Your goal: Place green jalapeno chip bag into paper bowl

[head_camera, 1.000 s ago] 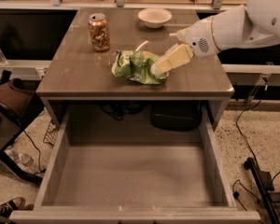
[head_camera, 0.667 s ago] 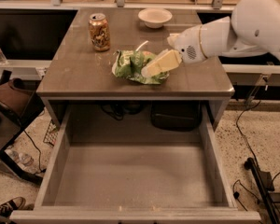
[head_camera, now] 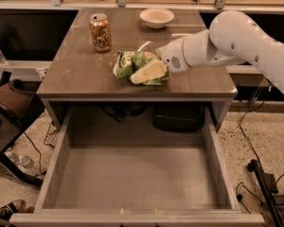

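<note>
The green jalapeno chip bag (head_camera: pixel 130 64) lies crumpled on the brown tabletop, near its front middle. My gripper (head_camera: pixel 144 74) comes in from the right on a white arm and lies low over the bag's right part, its pale fingers (head_camera: pixel 149 72) touching the foil. The paper bowl (head_camera: pixel 156 17), off-white and empty, stands at the back of the table, behind the bag and a little to its right.
A gold-brown drink can (head_camera: pixel 100 32) stands upright at the back left of the tabletop (head_camera: pixel 75 70). Below the front edge a grey drawer (head_camera: pixel 132 174) is pulled wide open. Cables, a chair and a shoe lie on the floor at the sides.
The arm has swung left and lower, bringing the gripper further onto the bag. The bag, can and bowl have stayed in place.
</note>
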Tool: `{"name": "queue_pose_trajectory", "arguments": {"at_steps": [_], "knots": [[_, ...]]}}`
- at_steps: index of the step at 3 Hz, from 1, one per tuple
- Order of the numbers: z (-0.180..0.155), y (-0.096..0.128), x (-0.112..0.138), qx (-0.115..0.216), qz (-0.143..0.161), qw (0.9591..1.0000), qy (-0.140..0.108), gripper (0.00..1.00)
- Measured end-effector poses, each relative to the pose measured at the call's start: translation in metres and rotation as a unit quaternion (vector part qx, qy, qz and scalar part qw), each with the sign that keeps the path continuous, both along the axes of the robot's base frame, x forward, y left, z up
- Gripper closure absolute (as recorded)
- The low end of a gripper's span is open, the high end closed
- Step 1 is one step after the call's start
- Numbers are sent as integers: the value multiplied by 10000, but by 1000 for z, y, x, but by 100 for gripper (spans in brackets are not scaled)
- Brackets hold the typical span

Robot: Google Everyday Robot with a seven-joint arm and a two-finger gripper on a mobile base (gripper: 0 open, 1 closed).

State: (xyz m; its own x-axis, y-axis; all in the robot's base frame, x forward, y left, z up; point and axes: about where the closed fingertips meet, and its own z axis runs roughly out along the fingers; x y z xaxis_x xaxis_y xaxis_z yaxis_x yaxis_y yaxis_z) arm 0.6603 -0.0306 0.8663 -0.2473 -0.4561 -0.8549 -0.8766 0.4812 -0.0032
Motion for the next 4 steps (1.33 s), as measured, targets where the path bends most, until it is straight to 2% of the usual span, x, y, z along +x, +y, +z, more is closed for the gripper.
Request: {"name": "queue_pose_trajectory", "arguments": {"at_steps": [1,2,3,4], "knots": [[-2,3,0,-10,14,10000,16,39],[-3,6,-1,-8,40,10000,25,70],[-3,8,-1,-8,56,10000,30,93],[-4,9,-1,-7,69,10000,34,100]]}}
